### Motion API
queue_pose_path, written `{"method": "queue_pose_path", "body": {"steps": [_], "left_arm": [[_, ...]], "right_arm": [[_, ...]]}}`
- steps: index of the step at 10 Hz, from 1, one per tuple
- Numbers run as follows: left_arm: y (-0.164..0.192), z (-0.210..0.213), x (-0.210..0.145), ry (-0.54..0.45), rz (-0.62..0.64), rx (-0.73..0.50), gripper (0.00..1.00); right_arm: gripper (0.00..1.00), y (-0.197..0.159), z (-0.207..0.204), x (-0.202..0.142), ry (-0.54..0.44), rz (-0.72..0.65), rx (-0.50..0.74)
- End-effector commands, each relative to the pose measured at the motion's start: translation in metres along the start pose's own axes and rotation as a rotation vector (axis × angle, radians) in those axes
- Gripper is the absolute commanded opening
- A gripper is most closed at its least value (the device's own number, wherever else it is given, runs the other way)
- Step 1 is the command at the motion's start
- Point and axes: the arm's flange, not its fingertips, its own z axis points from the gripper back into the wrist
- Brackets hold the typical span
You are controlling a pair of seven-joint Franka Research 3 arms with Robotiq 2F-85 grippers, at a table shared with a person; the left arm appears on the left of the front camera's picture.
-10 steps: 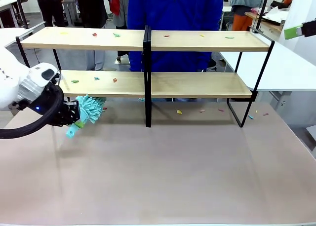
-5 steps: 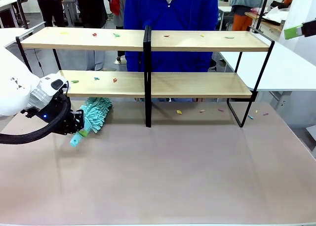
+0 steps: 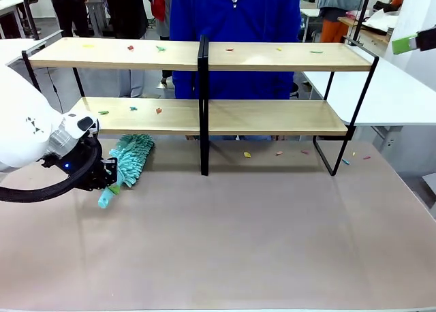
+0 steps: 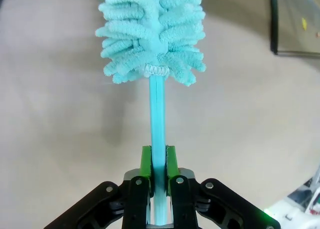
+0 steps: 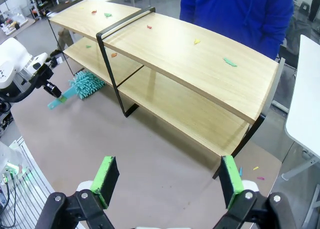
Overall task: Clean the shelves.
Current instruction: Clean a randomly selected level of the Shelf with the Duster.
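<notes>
Pincer on the left arm (image 4: 158, 156) is clamped narrow on the thin turquoise plastic handle of a fluffy turquoise microfibre duster (image 4: 152, 34), its green pads (image 4: 145, 161) pressing the stem low down, well short of the head. In the front view that left pincer (image 3: 109, 176) hangs low over the brown bench (image 3: 238, 244), with the duster head (image 3: 133, 155) pointing up and away toward the left end of the lower board. The right pincer (image 5: 170, 181) stands wide and holds nothing, high above the right part of the bench.

The shelves (image 3: 272, 56), two long light-wood boards in a thin black metal frame, stand across the far half of the bench, with a person in a blue top (image 3: 235, 19) behind them. Small coloured scraps (image 3: 160, 48) lie on both boards, and more scraps lie on the bench beneath.

The rack looks stiff but probably light, so a hard push might slide it; it needs no gripping. The duster is soft and light, and the present hold on its handle seems right. The scraps should flick off easily.

Compared with a second ago, the left pincer has sunk slightly lower with barely any sideways shift, the duster head staying just in front of and below the lower board's left end. The shelves and scraps have not moved.
</notes>
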Motion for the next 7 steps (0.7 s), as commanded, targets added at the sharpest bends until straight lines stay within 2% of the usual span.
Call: {"method": "queue_pose_path", "body": {"steps": [1, 2, 4, 5, 7], "left_arm": [[0.001, 0.007, -0.016, -0.118, 0.124, 0.037, 0.13], [0.000, 0.003, -0.025, -0.143, 0.191, 0.103, 0.13], [0.003, -0.012, -0.032, -0.067, 0.252, 0.268, 0.13], [0.004, -0.012, -0.027, -0.078, 0.288, 0.300, 0.13], [0.007, -0.003, -0.025, -0.132, 0.330, 0.276, 0.13]], "right_arm": [[1.00, 0.000, 0.000, -0.001, -0.003, 0.005, 0.006], [1.00, 0.000, 0.000, -0.001, -0.003, 0.005, 0.006], [1.00, 0.000, 0.000, -0.001, -0.003, 0.005, 0.006], [1.00, 0.000, 0.000, -0.001, -0.003, 0.005, 0.006], [1.00, 0.000, 0.000, -0.001, -0.003, 0.005, 0.006]]}}
